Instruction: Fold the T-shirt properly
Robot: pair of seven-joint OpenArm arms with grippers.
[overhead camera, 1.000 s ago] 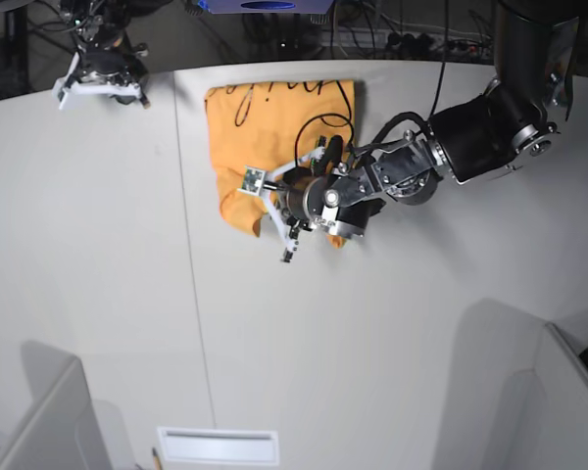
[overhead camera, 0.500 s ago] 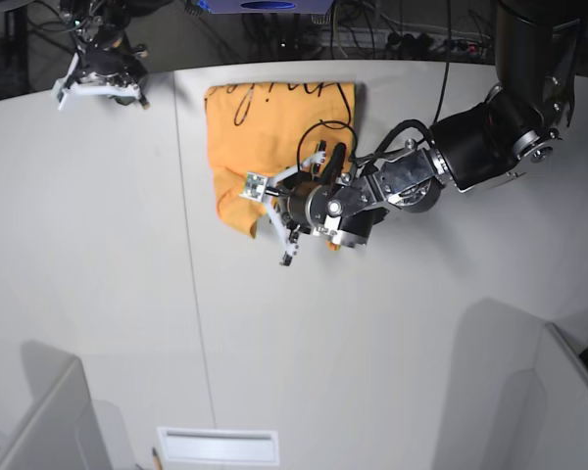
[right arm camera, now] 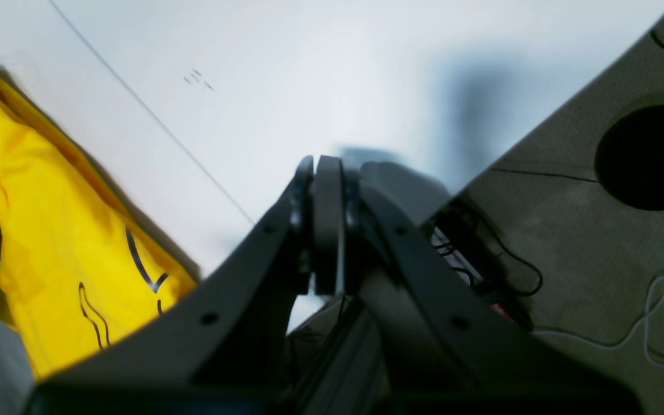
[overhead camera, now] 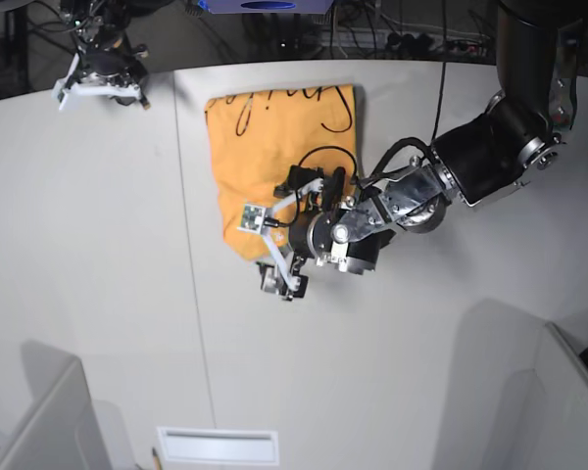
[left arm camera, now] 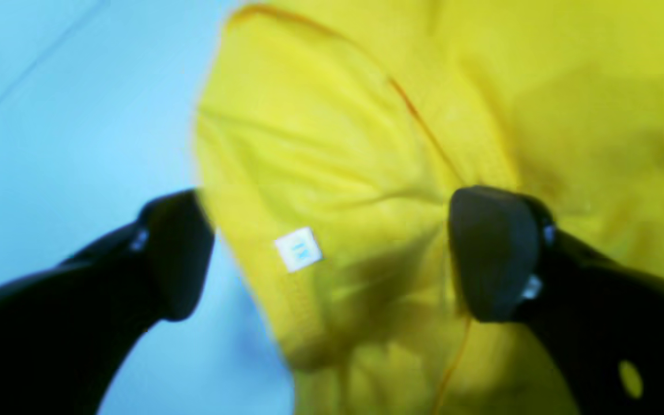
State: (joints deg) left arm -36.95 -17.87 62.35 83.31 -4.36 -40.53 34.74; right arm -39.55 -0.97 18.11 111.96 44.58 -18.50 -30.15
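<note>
T-shirt [left arm camera: 366, 144] folded, left tool [left arm camera: 332, 253] wide — (nothing gripped)

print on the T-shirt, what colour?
Black script-like lines on the light-orange T-shirt; clearest in the base view, near the shirt's far edge.

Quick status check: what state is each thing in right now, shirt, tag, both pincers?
T-shirt: folded into a compact bundle, flat on the table, black print facing up at the far end.
White tag: exposed on the near fold.
Left pincer: open, jaws straddling the shirt's near edge, gripping nothing.
Right pincer: shut, empty, parked away from the shirt.
</note>
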